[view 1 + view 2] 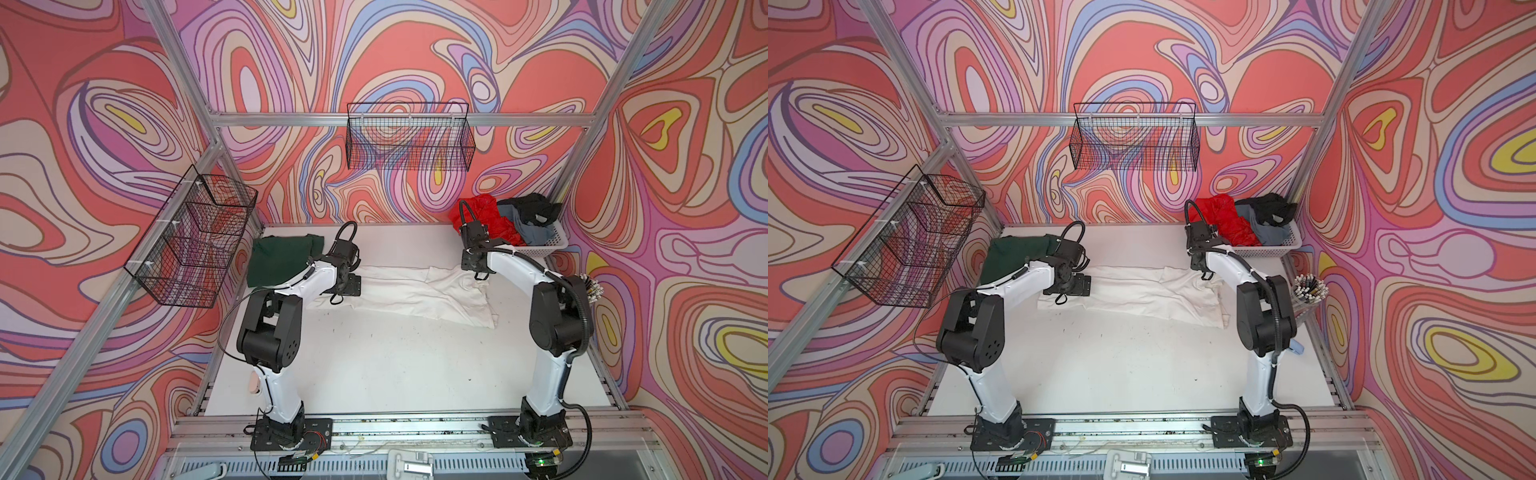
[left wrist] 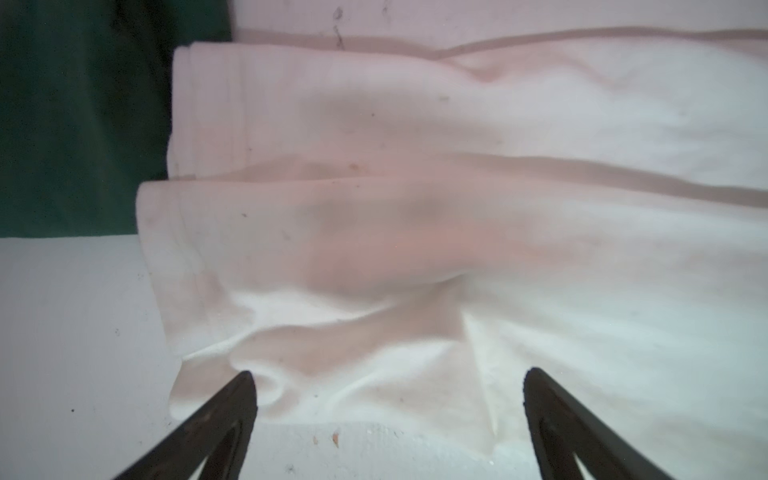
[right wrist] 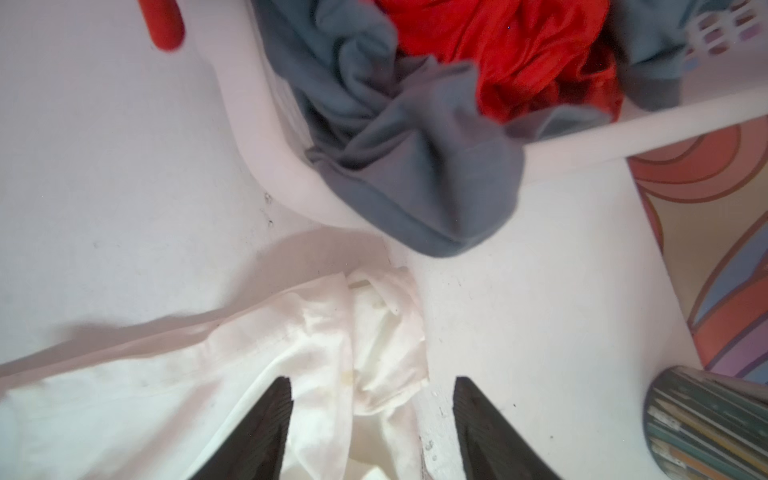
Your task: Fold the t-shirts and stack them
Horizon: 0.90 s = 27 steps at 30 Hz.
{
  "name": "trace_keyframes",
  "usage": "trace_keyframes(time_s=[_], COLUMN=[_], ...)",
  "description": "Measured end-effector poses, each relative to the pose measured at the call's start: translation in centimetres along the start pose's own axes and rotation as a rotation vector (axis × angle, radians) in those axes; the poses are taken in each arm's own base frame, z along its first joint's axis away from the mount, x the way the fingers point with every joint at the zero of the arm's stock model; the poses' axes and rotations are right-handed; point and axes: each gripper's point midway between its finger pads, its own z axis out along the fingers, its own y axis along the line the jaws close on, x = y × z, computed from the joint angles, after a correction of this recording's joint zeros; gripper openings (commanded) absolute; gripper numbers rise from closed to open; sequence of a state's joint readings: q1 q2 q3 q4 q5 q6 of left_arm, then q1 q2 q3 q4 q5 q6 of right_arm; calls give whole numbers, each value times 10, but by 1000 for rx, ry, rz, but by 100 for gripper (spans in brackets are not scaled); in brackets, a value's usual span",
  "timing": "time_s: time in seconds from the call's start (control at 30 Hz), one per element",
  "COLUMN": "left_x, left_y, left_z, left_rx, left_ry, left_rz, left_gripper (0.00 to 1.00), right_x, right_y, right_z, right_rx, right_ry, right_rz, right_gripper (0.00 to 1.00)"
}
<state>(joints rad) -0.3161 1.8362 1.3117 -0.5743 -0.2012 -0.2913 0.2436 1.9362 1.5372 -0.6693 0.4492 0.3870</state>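
White table (image 1: 374, 365) is ringed by swirl-patterned walls (image 1: 415, 62); the white t-shirt (image 1: 407, 291) is laid lengthwise left-to-right, hem leftward (left gripper (image 2: 389, 374) and right gripper (image 3: 372, 380) are held spread).

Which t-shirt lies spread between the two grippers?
The white t-shirt; the dark green t-shirt sits folded aside, the red t-shirt, grey t-shirt and black t-shirt are bunched in the basket.

White table (image 1: 395, 365). White plastic basket (image 1: 548, 246) — far right corner. Black wire basket (image 1: 409, 137), back rail; second wire basket (image 1: 195, 237), left rail. Pen cup (image 1: 592, 286) — right edge.
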Motion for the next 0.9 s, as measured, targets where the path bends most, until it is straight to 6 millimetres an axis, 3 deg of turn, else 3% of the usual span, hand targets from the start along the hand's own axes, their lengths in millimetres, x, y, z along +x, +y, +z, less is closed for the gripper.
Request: trace_keyframes(time_s=[0.1, 0.23, 0.43, 0.57, 0.8, 0.9], left_x=[-7, -12, -12, -2, 14, 30], left_y=[-6, -13, -20, -24, -25, -24], left_z=[-1, 8, 23, 26, 29, 33], left_rx=[21, 34, 31, 25, 11, 2], left_ry=[-24, -13, 13, 45, 101, 139], left_rz=[-3, -1, 21, 49, 88, 102], left_gripper=[100, 100, 100, 100, 100, 100], right_x=[7, 40, 81, 90, 106, 97], right_y=[-3, -1, 28, 49, 64, 71], right_z=[-6, -5, -11, -7, 28, 31], right_rx=[-13, -52, -152, -192, -173, -184], right_ry=[9, 80, 157, 174, 229, 214], right_rz=[23, 35, 36, 30, 12, 14], right_gripper=[63, 62, 60, 60, 60, 60])
